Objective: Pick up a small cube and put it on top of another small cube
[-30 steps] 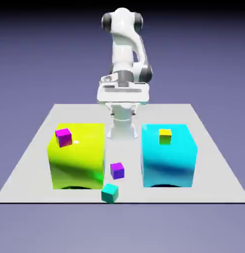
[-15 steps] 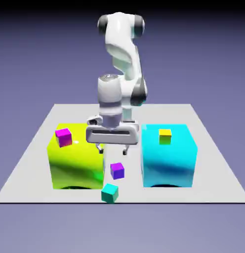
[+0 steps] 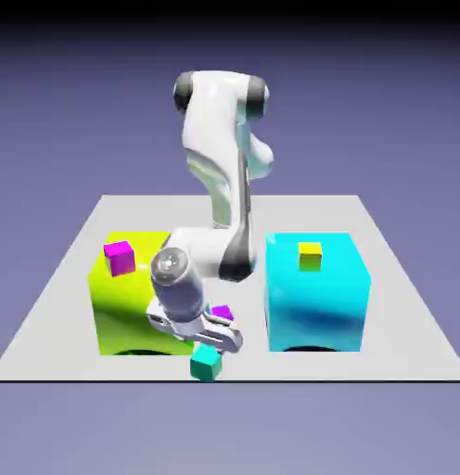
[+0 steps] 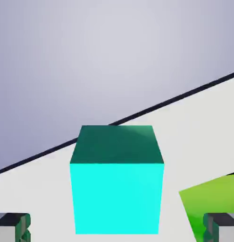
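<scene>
Teal cube (image 4: 117, 182) sits untouched between spread gripper (image 4: 117, 228) fingertips.

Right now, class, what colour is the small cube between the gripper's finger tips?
Teal: the small cube has a bright cyan face and darker top, clearest in the hand view.

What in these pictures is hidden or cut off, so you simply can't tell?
- Purple cube: exterior view, mostly behind the robot's hand; only its top corner shows.
- Gripper: exterior view, fingers covered by the hand, so contact with the teal cube is unclear.
- Fingertips: hand view, cut off by the bottom edge.
- Big yellow-green block: hand view, cut by the right edge.
</scene>
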Tool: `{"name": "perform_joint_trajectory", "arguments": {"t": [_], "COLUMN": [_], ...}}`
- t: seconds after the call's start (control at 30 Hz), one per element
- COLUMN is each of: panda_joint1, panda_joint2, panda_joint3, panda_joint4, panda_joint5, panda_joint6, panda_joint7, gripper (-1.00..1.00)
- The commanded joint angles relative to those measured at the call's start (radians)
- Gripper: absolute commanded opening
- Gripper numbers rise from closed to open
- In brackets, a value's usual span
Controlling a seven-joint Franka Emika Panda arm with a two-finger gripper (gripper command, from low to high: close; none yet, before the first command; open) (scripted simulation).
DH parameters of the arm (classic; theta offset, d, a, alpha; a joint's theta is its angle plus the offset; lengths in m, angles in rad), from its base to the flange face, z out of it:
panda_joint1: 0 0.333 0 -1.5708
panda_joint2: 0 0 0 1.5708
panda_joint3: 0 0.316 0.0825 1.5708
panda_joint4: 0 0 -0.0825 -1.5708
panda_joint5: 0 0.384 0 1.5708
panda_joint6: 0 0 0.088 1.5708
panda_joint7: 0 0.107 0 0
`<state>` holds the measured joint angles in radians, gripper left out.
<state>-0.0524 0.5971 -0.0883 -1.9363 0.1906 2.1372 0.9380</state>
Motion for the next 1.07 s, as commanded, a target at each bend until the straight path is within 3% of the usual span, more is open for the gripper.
{"name": "perform_joint_trajectory", "arguments": {"t": [0.0,0.03,0.07,0.23,0.67,0.73,0.93,0.97,1.03], "panda_joint1": [0.000,0.000,0.000,-0.017,-0.295,-0.285,-0.269,-0.269,-0.272], "panda_joint2": [0.028,0.038,0.038,-0.050,-0.485,-0.494,-0.506,-0.506,-0.504], "panda_joint3": [0.005,0.007,0.007,0.012,-0.193,-0.213,-0.200,-0.200,-0.203], "panda_joint4": [-0.016,-0.022,-0.022,0.049,0.162,0.149,-0.037,-0.037,-0.001], "panda_joint5": [0.007,0.010,0.010,-0.041,0.010,0.033,0.040,0.040,0.038], "panda_joint6": [0.044,0.060,0.060,-0.074,-0.588,-0.604,-0.428,-0.428,-0.462], "panda_joint7": [-0.005,-0.007,-0.007,0.001,0.320,0.330,0.318,0.318,0.320], "gripper": [0.00,0.00,-1.00,-1.00,-1.00,-1.00,-1.00,1.00,1.00]}}
